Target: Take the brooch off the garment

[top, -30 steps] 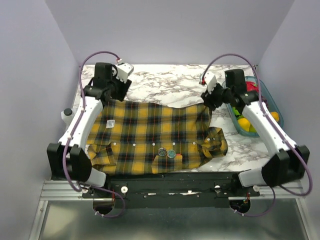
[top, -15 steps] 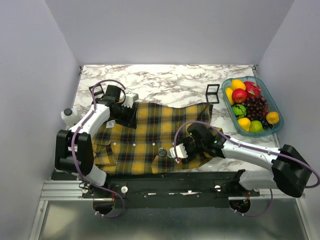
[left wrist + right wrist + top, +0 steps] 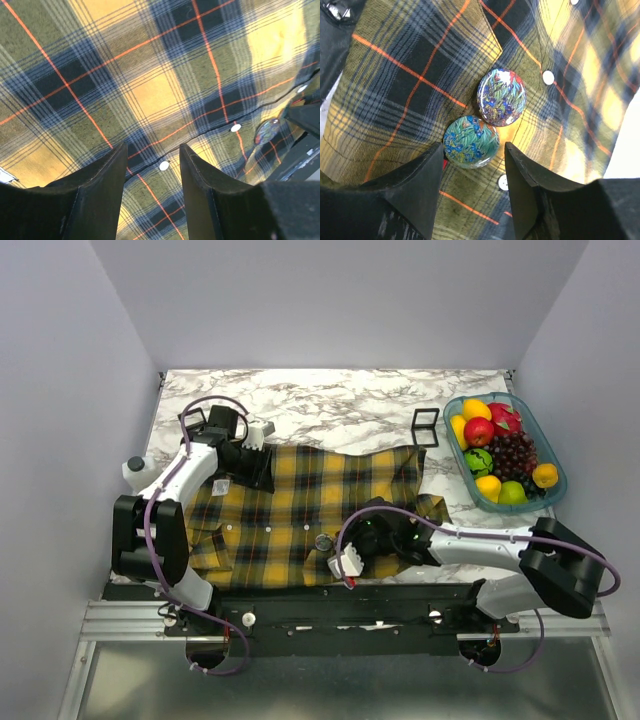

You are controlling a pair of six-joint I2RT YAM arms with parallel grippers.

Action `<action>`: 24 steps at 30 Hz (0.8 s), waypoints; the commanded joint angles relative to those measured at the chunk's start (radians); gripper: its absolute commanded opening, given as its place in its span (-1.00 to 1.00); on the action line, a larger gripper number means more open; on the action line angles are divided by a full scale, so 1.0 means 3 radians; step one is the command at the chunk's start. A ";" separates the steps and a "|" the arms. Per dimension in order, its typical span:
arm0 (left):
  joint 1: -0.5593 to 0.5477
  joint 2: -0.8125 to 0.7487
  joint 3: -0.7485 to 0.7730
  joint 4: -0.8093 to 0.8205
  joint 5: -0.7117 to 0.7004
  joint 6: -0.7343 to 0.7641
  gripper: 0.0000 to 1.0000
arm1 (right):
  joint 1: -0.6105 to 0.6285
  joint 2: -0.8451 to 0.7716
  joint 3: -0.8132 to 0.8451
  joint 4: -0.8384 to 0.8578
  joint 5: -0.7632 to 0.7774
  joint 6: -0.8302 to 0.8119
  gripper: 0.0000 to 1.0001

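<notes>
Brooch [image 3: 471,141]: teal disc at the shirt's [image 3: 300,490] 6 o'clock edge, second badge [image 3: 501,97] just beside it at 1 o'clock. Right gripper [image 3: 473,152]: spread, straddling the brooch. Left gripper [image 3: 152,150]: spread, over cloth at 10 o'clock. Recommended: pinch the rim only, sparing the second badge, fabric held down.
</notes>
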 commanded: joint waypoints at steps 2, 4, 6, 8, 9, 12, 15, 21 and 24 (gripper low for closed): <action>0.0008 -0.0018 0.0182 -0.0082 0.0145 -0.0012 0.08 | 0.0024 -0.0219 -0.0188 -0.0010 -0.0209 -0.0484 0.18; 0.0008 -0.0013 0.0203 -0.0082 0.0161 -0.0007 0.08 | 0.0045 -0.0204 -0.0235 0.0015 -0.0163 -0.0530 0.17; 0.0008 0.0003 0.0213 -0.0092 0.0166 -0.0017 0.08 | 0.0055 -0.0178 -0.0311 0.0051 -0.0086 -0.0592 0.15; 0.0008 0.0013 0.0223 -0.0092 0.0171 -0.0017 0.08 | 0.0055 -0.0132 -0.0357 0.0153 -0.0025 -0.0628 0.16; 0.0008 0.0023 0.0234 -0.0098 0.0176 -0.0017 0.08 | 0.0055 -0.0117 -0.0368 0.0174 -0.0009 -0.0628 0.16; 0.0008 0.0043 0.0259 -0.0103 0.0191 -0.0022 0.08 | 0.0055 -0.0071 -0.0418 0.0398 0.0052 -0.0562 0.15; 0.0008 0.0054 0.0269 -0.0098 0.0197 -0.0027 0.08 | 0.0070 -0.0045 -0.0500 0.0960 0.0185 -0.0418 0.09; 0.0008 0.0074 0.0300 -0.0128 0.0232 -0.0017 0.08 | 0.0065 -0.0259 -0.0455 0.1320 0.0242 -0.0132 -0.16; 0.0008 0.0079 0.0285 -0.0103 0.0258 -0.0053 0.08 | 0.0070 -0.0443 -0.0363 0.0937 0.0058 -0.0014 -0.30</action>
